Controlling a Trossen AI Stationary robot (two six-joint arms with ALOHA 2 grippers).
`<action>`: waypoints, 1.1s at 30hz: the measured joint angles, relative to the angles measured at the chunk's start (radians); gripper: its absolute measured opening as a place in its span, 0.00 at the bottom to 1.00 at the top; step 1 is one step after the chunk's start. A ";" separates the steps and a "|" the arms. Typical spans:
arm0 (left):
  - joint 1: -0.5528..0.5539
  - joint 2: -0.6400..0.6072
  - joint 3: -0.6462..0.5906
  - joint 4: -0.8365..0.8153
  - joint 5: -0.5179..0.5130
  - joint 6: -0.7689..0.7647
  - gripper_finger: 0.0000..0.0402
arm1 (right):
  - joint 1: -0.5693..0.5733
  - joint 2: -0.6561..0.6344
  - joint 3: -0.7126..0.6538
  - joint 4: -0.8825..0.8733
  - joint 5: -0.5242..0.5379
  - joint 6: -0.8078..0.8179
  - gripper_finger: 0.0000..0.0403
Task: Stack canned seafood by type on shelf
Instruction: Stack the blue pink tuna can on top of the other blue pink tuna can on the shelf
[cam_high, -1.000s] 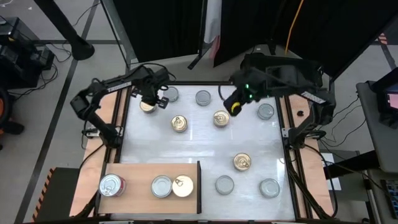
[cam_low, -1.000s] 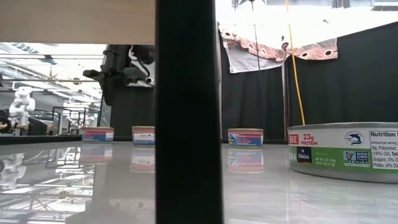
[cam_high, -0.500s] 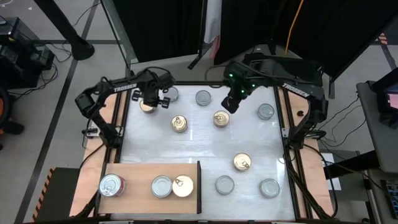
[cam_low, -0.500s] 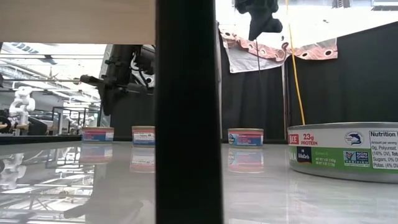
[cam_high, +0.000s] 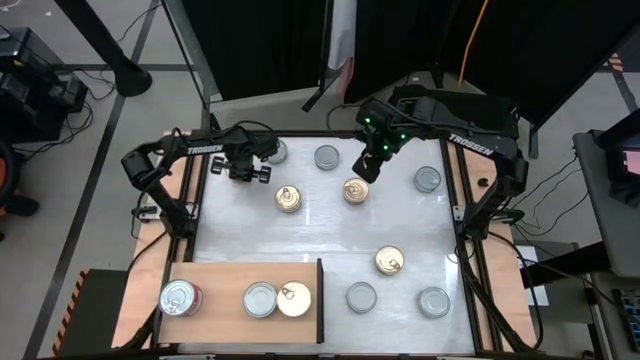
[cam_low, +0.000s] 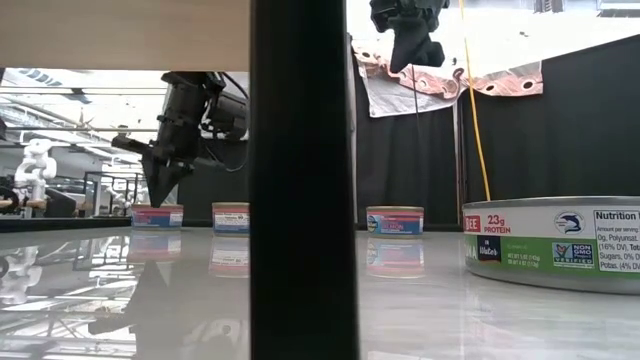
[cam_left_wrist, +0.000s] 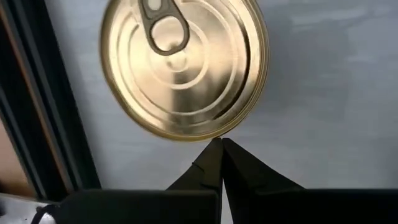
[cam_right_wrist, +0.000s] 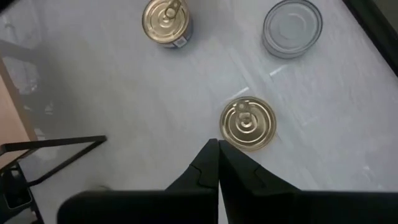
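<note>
My left gripper (cam_high: 243, 168) is shut at the table's far left, its fingertips (cam_left_wrist: 221, 144) pointing down just above a gold-lidded tin (cam_left_wrist: 183, 65), which stands on the tabletop and also shows in the low view (cam_low: 157, 215). My right gripper (cam_high: 368, 168) is shut and empty, high above another gold tin (cam_right_wrist: 247, 123) near the far middle. The wooden shelf (cam_high: 215, 275) lies at the near left and carries a red-labelled silver tin (cam_high: 178, 297), a silver tin (cam_high: 260, 298) and a gold tin (cam_high: 294, 298). My left gripper's shut fingertips stand at the rim of the gold tin (cam_left_wrist: 211, 134), coming from above. I cannot tell whether they touch it.
Loose tins stand on the white tabletop: silver ones (cam_high: 327, 157), (cam_high: 427, 179), (cam_high: 361, 296), (cam_high: 433, 301) and gold ones (cam_high: 288, 199), (cam_high: 389, 261). A silver tin (cam_high: 276, 151) stands right beside my left gripper. The shelf's dark upright edge (cam_high: 320, 300) stands at its right end.
My left gripper has come down toward the far-left gold tin and tipped its fingers downward. My right gripper has gone a little toward the table's left and has come down into the low view, over the far-middle gold tin. The tins have kept still.
</note>
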 joint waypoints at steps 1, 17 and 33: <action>-0.004 0.000 -0.004 0.003 0.000 0.000 0.03 | 0.000 0.000 0.000 -0.001 0.000 0.000 0.00; -0.063 -0.068 -0.027 0.021 -0.080 -0.077 0.03 | 0.000 0.000 -0.234 0.041 -0.005 0.007 0.00; -0.032 -0.069 -0.111 0.073 -0.080 0.007 0.03 | 0.000 0.000 -0.744 0.476 -0.105 0.212 0.00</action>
